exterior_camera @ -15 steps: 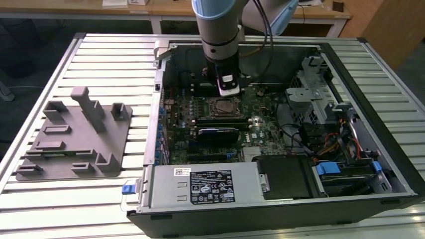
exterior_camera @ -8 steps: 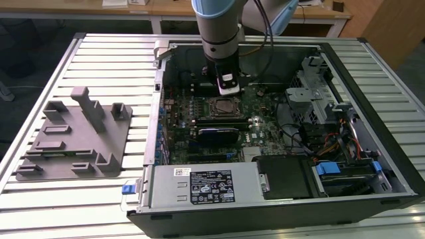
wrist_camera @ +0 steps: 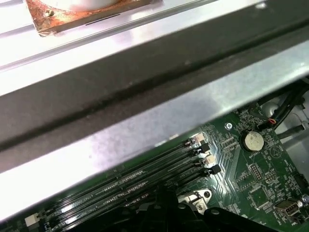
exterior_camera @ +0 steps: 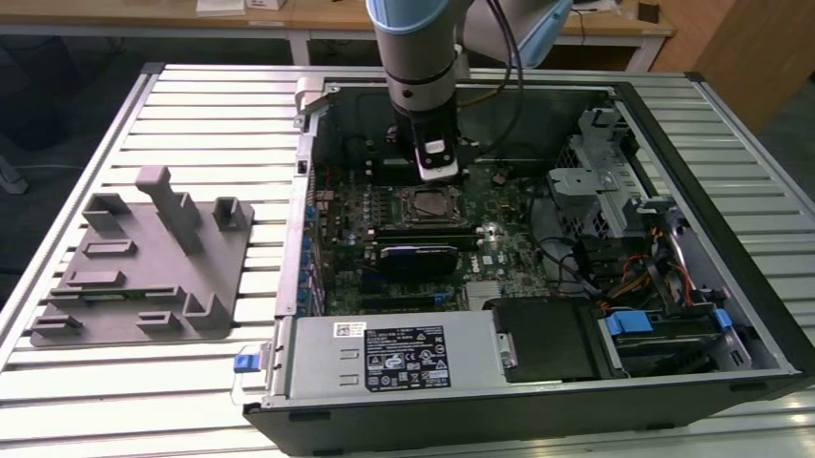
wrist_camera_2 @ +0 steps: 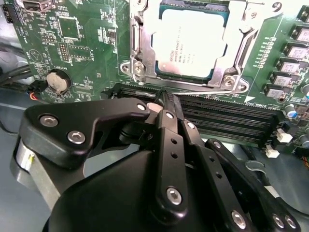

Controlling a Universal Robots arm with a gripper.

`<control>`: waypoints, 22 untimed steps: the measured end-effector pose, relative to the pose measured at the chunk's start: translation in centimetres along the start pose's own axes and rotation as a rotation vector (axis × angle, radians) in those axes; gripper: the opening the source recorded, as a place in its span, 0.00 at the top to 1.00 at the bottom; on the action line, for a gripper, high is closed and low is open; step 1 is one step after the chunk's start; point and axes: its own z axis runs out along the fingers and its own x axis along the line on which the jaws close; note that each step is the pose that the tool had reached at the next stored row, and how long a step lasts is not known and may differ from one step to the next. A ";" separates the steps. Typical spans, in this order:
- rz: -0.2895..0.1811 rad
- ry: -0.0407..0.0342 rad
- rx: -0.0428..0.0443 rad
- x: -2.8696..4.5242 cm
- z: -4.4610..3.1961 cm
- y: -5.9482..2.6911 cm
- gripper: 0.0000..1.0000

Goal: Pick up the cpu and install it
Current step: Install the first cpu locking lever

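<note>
cpu (wrist_camera_2: 188, 41) seated flat in socket (wrist_camera_2: 231, 77); gripper (wrist_camera_2: 166, 99) just beside it over the memory slots; fingers together, holding nothing

One cpu (wrist_camera_2: 190, 41), one coin battery (wrist_camera_2: 57, 81), one grey fixture (exterior_camera: 140, 262).

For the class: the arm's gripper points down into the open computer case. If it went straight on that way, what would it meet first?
Probably the memory slots on the green board: in the second wrist view the gripper tips sit right over them, just beside the cpu already lying in its socket. How much gap remains is unclear.
</note>
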 end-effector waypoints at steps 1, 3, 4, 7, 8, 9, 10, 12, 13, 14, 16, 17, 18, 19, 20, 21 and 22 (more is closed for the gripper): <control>0.000 -0.0001 0.0000 0.01 0.00 0.00 0.89; 0.000 -0.0007 -0.0002 0.02 0.02 0.00 0.89; 0.000 -0.0015 -0.0007 0.03 0.04 -0.01 0.89; 0.000 -0.0029 -0.0014 0.03 0.09 -0.03 0.89; 0.000 -0.0031 -0.0016 0.02 0.10 -0.05 0.89; -0.001 -0.0032 -0.0016 0.01 0.10 -0.07 0.89; -0.001 -0.0032 -0.0015 0.00 0.10 -0.11 0.89; -0.001 -0.0033 -0.0017 -0.04 0.10 -0.19 0.89; -0.001 -0.0035 -0.0016 -0.06 0.10 -0.23 0.89; -0.001 -0.0037 -0.0018 -0.07 0.12 -0.26 0.89; -0.001 -0.0039 -0.0019 -0.10 0.13 -0.33 0.89; -0.001 -0.0040 -0.0019 -0.12 0.14 -0.36 0.89; -0.001 -0.0042 -0.0021 -0.12 0.16 -0.38 0.89; -0.001 -0.0043 -0.0021 -0.12 0.16 -0.39 0.89; -0.001 -0.0046 -0.0014 -0.12 0.16 -0.39 0.89; -0.001 -0.0053 0.0000 -0.13 0.16 -0.39 0.89; -0.001 -0.0053 0.0003 -0.13 0.16 -0.39 0.89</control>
